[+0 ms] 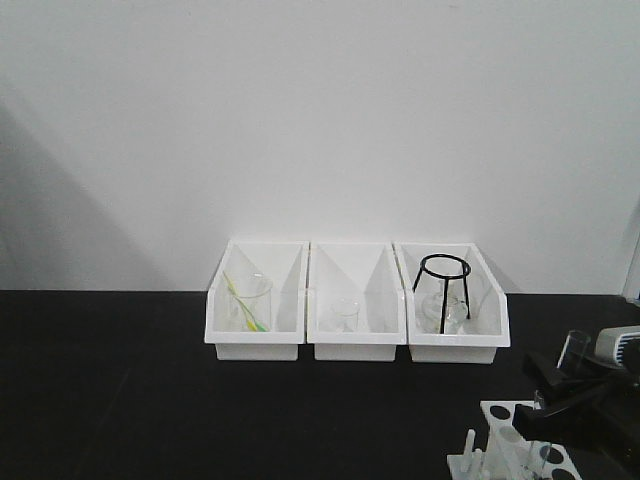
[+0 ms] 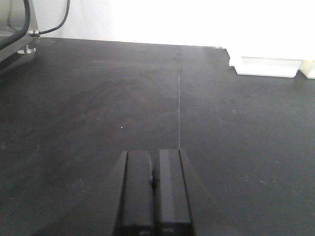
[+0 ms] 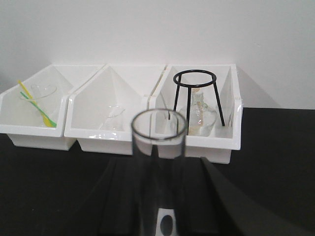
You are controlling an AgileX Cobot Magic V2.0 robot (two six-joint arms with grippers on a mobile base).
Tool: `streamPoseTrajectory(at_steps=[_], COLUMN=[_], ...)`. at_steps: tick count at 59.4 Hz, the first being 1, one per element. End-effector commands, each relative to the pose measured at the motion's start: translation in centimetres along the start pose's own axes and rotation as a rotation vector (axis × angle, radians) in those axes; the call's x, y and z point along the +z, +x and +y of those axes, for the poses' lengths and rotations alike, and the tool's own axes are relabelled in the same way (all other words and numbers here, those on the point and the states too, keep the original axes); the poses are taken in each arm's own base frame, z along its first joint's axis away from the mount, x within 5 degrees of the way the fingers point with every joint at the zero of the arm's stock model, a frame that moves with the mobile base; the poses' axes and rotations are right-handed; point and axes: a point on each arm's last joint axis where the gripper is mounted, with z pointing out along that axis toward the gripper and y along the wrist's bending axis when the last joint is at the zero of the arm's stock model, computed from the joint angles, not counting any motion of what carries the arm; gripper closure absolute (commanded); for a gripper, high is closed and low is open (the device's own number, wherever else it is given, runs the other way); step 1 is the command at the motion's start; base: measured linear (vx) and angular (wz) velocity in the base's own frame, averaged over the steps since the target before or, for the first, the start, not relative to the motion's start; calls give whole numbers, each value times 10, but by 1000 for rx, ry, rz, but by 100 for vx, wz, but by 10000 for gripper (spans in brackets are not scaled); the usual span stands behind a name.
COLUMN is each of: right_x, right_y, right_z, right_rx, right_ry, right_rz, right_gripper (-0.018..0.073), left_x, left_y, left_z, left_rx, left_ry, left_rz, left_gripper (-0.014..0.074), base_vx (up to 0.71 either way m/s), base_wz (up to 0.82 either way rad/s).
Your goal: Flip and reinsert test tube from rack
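Observation:
At the table's front right stands the white rack (image 1: 497, 412), its pegs toward the left. My right gripper (image 1: 562, 388) hangs just above it, shut on a clear glass test tube (image 1: 574, 351). In the right wrist view the test tube (image 3: 158, 142) sits between the black fingers (image 3: 123, 196) with its open rim pointing away from the wrist, and a bit of the rack (image 3: 166, 223) with one hole shows below it. My left gripper (image 2: 153, 162) is over bare black table, jaws pressed together with nothing between them. It does not show in the front view.
Three white open-fronted bins line the back wall. The left bin (image 1: 256, 338) holds a beaker with yellow-green sticks, the middle bin (image 1: 356, 340) a small beaker, the right bin (image 1: 456, 342) a black tripod stand (image 1: 443, 290) and a flask. A seam (image 2: 179, 98) crosses the tabletop.

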Motion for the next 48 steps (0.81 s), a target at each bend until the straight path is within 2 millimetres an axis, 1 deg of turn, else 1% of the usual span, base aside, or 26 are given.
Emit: streamPoseTrajectory(at_steps=[1,8,18,32,40,48], right_x=[1,4,9,20,21,21], right_y=[-16,-1,19,39,42,42], right_z=[2,2,2,2,4,4], right_rx=[-13,-3,17,3,-14,-7], right_ry=[-19,-26,-50,-72,-93,-92], right_rz=[-118,-104,-132,-55,-38,-37], right_gripper=[422,422,422,408,352,226], left_x=[-1,-1,-1,-1,-1,-1], left_y=[-8,-8,-8,-8,-8,-8], left_z=[-2,-2,-2,-2,-2,-2], left_rx=[-3,-3,-3,-3,-3,-3], left_ry=[23,23,23,23,23,23], left_rz=[-96,-96,-96,-96,-96,-96], left_gripper=[603,603,603,603,603,603], base_vx=[0,0,0,0,0,0], base_wz=[0,0,0,0,0,0])
